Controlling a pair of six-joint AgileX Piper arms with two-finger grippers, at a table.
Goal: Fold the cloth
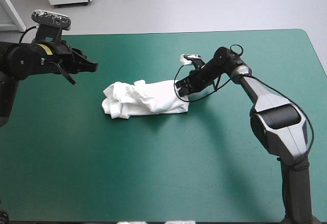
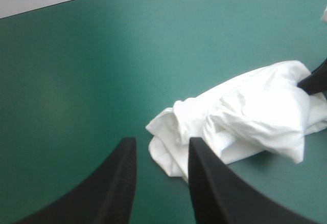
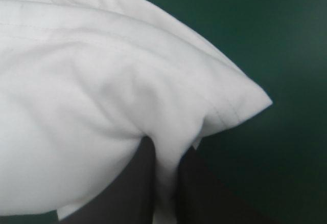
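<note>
1. High view shows the T-shirt (image 1: 145, 100) as a crumpled white heap near the middle of the table (image 1: 153, 183), its long side running left to right.
2. Right gripper (image 1: 181, 88) sits low at the heap's right end. From its own wrist view the two black fingers are pinched almost together with a fold of white cloth between them, so it has a grip on the T-shirt.
3. Left gripper (image 1: 92, 66) hangs above the table, off the heap's left end and to the far side of it, touching nothing. Its fingers stand apart with teal-green cover showing between them, and the heap lies ahead of it and a little to one side.
4. My guess is that the step in hand is opening the heap out, since it is far too bunched to fold as it lies.
5. To do that well, I would keep the right pinch firm and draw the cloth up and outward slowly, so the layers peel apart rather than drag as one lump.
6. I would bring the left gripper down onto the near white corner at the heap's left end and take an outer edge, not a thick wad.
</note>
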